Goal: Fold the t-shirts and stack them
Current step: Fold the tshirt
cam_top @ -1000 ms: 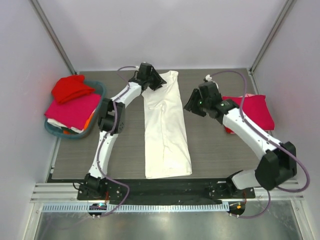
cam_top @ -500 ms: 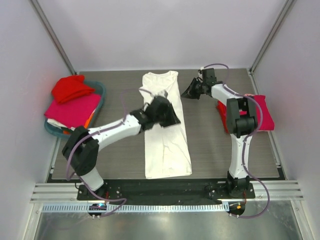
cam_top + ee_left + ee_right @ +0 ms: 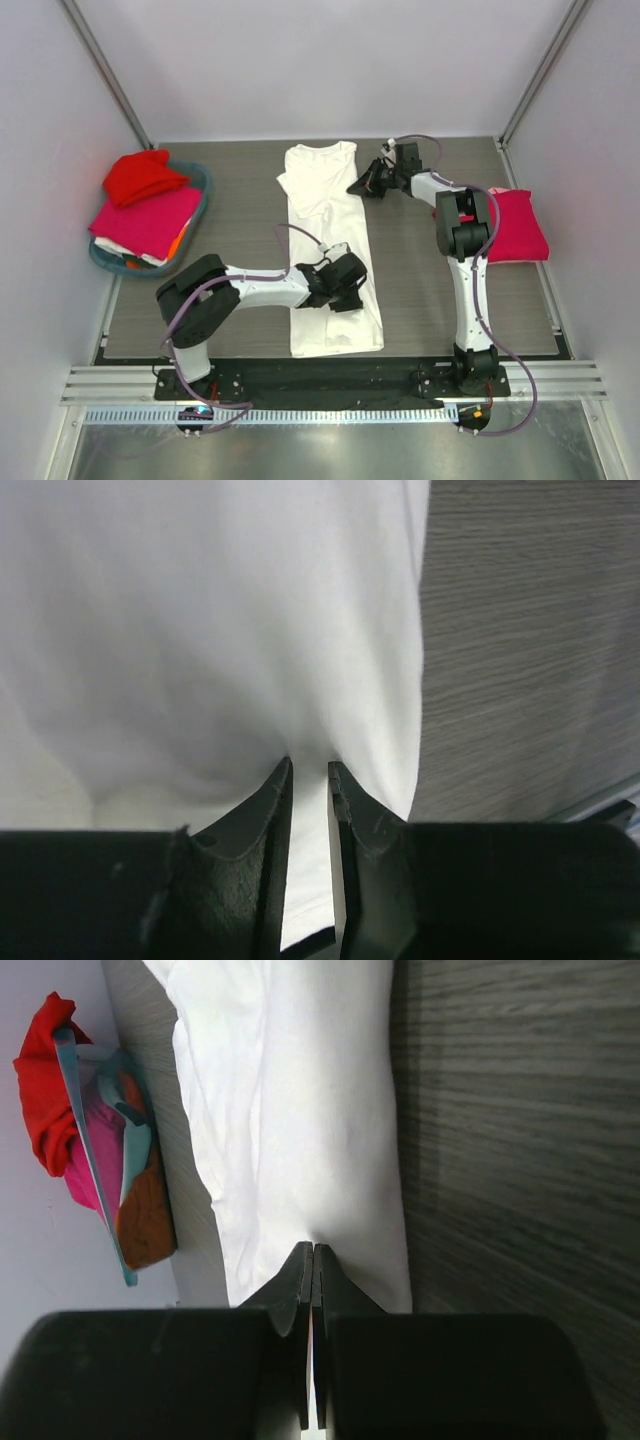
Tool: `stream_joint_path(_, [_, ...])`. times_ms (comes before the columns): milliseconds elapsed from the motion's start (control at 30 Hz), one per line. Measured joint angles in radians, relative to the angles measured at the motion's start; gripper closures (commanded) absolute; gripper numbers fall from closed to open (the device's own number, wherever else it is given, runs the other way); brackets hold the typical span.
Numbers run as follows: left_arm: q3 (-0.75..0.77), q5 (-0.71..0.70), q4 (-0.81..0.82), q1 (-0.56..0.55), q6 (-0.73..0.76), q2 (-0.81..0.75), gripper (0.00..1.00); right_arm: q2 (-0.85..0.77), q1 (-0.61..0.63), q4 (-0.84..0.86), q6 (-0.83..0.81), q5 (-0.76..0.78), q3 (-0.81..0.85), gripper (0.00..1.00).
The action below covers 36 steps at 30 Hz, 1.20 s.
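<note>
**Both pincers at the white tee's right edge**

The left pincer [image 3: 310, 765] is nearly clenched, grasping a puckered fold of the white t-shirt [image 3: 328, 225] near its hem end. The right pincer [image 3: 312, 1248] is clenched tight, its tips meeting the same edge up by the collar end. Whether cloth is caught between them cannot be told.

The shirt lies mid-worktop as a long, narrow strip. Its long axis runs from the arm bases toward the far wall, collar pointing away. The cotton is soft, smooth and lightly creased.

The worktop [image 3: 430, 290] is grey with a wood grain. A folded magenta t-shirt [image 3: 515, 225] lies at the right. At the left, a teal basket [image 3: 197, 180] holds a crumpled red t-shirt [image 3: 140, 175] and a pink t-shirt [image 3: 145, 220].
</note>
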Motion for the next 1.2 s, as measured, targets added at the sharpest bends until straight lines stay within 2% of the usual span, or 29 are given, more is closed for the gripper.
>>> stream_joint_path(200, [-0.005, -0.003, 0.051, -0.069, -0.069, 0.026, 0.79, 0.078, -0.024, 0.066, 0.066, -0.044, 0.047, 0.99])
stream_joint_path(400, [-0.066, 0.006, 0.148, -0.088, -0.15, 0.019, 0.79, 0.142, -0.04, 0.098, 0.106, -0.065, 0.139, 0.99])
stream_joint_path(533, [-0.126, 0.002, 0.207, -0.124, -0.208, -0.006, 0.79, 0.22, -0.046, 0.114, 0.146, -0.062, 0.266, 0.99])
stream_joint_path(733, [-0.193, 0.028, 0.246, -0.231, -0.288, -0.041, 0.79, 0.411, -0.057, 0.139, 0.244, -0.019, 0.573, 0.99])
stream_joint_path(900, [-0.241, 0.061, 0.241, -0.273, -0.321, -0.077, 0.78, 0.455, -0.063, 0.145, 0.3, 0.048, 0.65, 0.99])
stream_joint_path(933, [-0.249, 0.061, 0.219, -0.275, -0.323, -0.082, 0.77, 0.456, -0.063, 0.145, 0.303, 0.056, 0.653, 0.97])
stream_joint_path(967, [-0.257, 0.057, 0.224, -0.275, -0.325, -0.087, 0.76, 0.456, -0.063, 0.145, 0.306, 0.065, 0.653, 0.91])
stream_joint_path(1000, [-0.254, 0.057, 0.21, -0.273, -0.319, -0.095, 0.73, 0.456, -0.063, 0.145, 0.306, 0.067, 0.653, 0.75])
stream_joint_path(1033, [-0.256, 0.059, 0.189, -0.268, -0.311, -0.105, 0.72, 0.456, -0.063, 0.145, 0.309, 0.073, 0.652, 0.69])
stream_joint_path(1200, [-0.249, 0.098, 0.081, -0.22, -0.227, -0.17, 0.59, 0.371, -0.068, 0.167, 0.283, 0.078, 0.529, 0.49])
